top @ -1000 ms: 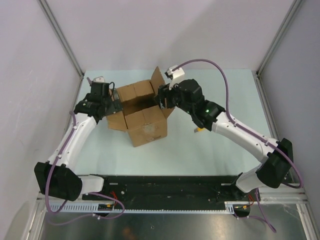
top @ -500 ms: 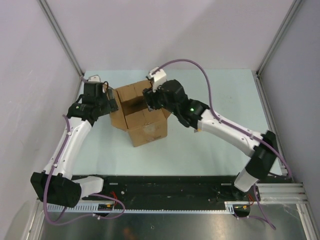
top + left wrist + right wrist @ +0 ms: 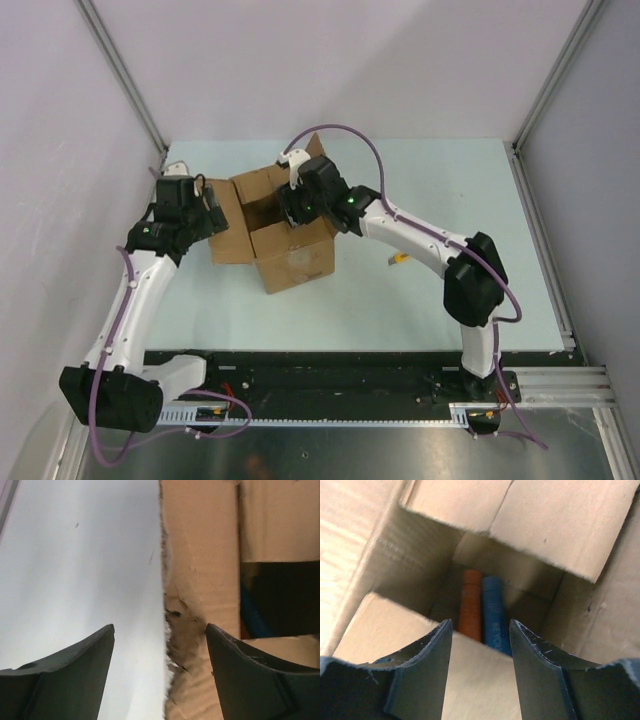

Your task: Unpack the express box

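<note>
The express box, brown cardboard with a printed label on its front, stands left of the table's middle with its flaps spread. My left gripper is open at the box's left flap. In the left wrist view the flap's torn edge lies between the open fingers, touching neither. My right gripper hovers open over the box mouth. In the right wrist view its fingers frame an orange tube and a blue tube lying side by side on the box floor.
A small yellow utility knife lies on the pale green table, right of the box and under the right forearm. Grey walls close in the left, back and right sides. A black rail runs along the near edge.
My right gripper has swung left from the box's right flap to above the opening, and its jaws have narrowed. My left gripper has drawn back leftward, and the left flap now lies further out.
</note>
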